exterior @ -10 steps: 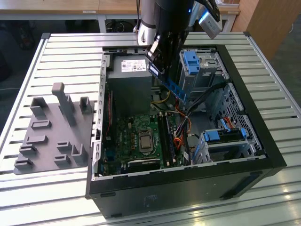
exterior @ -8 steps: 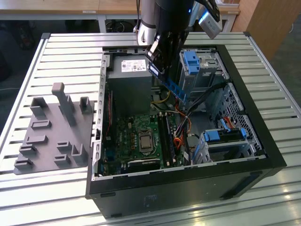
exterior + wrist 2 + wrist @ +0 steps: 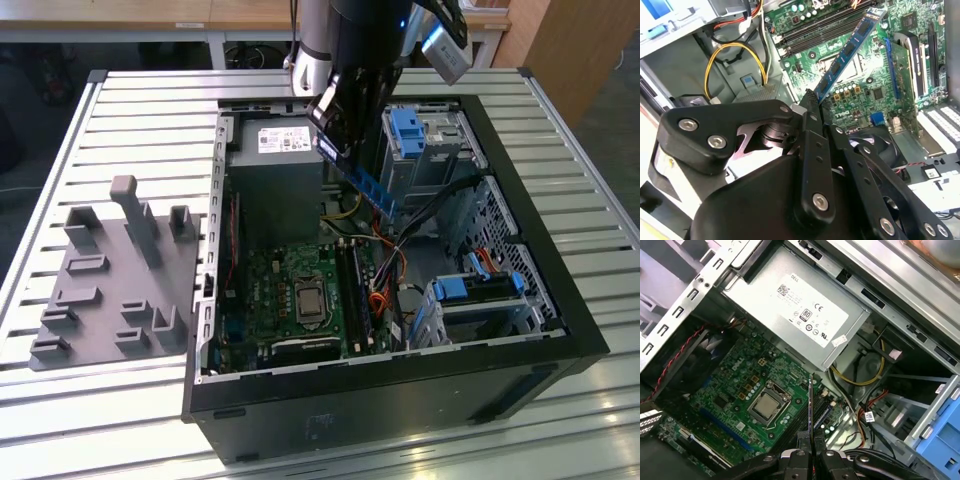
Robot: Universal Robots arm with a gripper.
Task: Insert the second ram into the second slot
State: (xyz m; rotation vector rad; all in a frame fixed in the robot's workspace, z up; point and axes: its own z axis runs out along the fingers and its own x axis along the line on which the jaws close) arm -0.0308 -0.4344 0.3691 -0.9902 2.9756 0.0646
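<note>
Ram (image 3: 852, 42) clamped at one end in gripper (image 3: 811, 102), hanging clear above motherboard (image 3: 875, 90). Long axis slanted, free end toward slots (image 3: 810, 31), not seated.

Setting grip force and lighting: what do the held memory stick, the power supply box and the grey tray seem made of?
The second ram, in the hand: rigid blue circuit board, glossy, with dark chips. The power supply box: likely bare sheet metal, dull grey sheen, paper label. The grey tray: probably matte plastic, uniform colour, blocky raised shapes; printed or moulded, unclear.
</note>
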